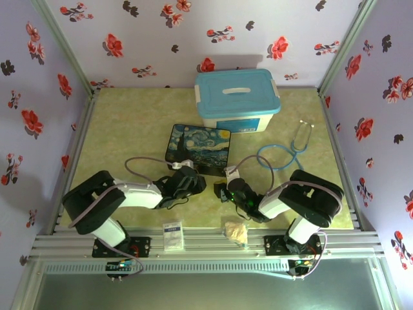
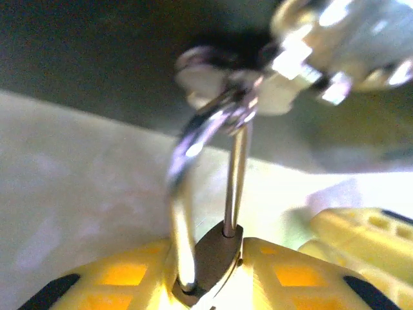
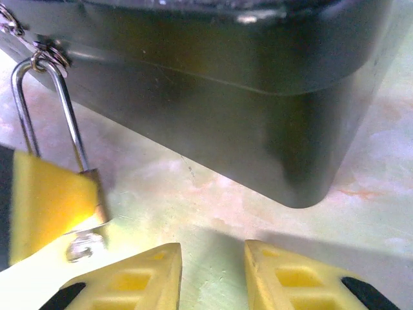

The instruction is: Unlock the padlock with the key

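Marbled table, centre: left gripper clamps the padlock, hung at the near edge of the starry-night box; right gripper parted, empty (silvery piece under lock, unidentified); advise holding body steady, underside exposed.

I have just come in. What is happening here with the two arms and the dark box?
The left gripper is clamped on the padlock. Its shackle hangs from the latch of the starry-night box. The right gripper hovers close beside it, jaws apart with nothing seen between them. I cannot make out the key. Both shackle legs seem to sit in the body, so the padlock looks locked.
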### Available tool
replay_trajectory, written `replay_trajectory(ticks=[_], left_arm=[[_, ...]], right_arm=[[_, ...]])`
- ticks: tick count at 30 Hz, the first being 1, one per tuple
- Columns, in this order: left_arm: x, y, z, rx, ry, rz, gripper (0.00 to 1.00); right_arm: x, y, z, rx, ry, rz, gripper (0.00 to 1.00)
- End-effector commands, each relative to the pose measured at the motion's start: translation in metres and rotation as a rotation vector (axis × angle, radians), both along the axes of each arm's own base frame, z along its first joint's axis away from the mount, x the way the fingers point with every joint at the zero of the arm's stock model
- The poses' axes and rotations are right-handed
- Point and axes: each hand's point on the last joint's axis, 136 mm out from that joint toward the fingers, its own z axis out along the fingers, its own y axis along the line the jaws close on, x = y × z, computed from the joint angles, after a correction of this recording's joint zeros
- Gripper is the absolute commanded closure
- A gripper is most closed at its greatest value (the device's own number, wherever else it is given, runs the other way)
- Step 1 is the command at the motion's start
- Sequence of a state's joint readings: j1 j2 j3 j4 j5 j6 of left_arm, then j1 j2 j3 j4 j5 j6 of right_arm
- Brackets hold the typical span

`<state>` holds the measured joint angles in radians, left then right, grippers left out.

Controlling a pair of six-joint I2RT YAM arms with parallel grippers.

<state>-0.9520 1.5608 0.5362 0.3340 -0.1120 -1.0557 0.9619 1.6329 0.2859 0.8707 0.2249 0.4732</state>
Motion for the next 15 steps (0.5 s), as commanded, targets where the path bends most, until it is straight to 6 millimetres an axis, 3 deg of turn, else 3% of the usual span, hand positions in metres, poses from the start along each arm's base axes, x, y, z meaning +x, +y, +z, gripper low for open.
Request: replay_trajectory(ticks=[1, 4, 7, 11, 15], left_arm=[[-0.013, 0.025, -0.007, 0.150, 0.048, -0.012, 0.71], [-0.017, 0.033, -0.009, 0.229, 0.064, -0.042, 0.73], [-0.018, 0.038, -0.014, 0.289, 0.072, -0.064, 0.82], [-0.016, 0.036, -0.014, 0.315, 0.066, -0.079, 0.82], [-0.012, 0.047, -0.011, 0.450, 0.048, -0.084, 0.81]], right_arm=[[-0.001, -0.011, -0.014, -0.033, 0.026, -0.034, 0.68], [0.000, -0.010, -0.014, -0.034, 0.027, -0.035, 0.68], [0.000, -0.009, -0.016, -0.034, 0.028, -0.033, 0.68], [0.000, -0.008, -0.018, -0.028, 0.032, -0.033, 0.68], [-0.001, -0.007, -0.019, -0.023, 0.036, -0.031, 0.68]])
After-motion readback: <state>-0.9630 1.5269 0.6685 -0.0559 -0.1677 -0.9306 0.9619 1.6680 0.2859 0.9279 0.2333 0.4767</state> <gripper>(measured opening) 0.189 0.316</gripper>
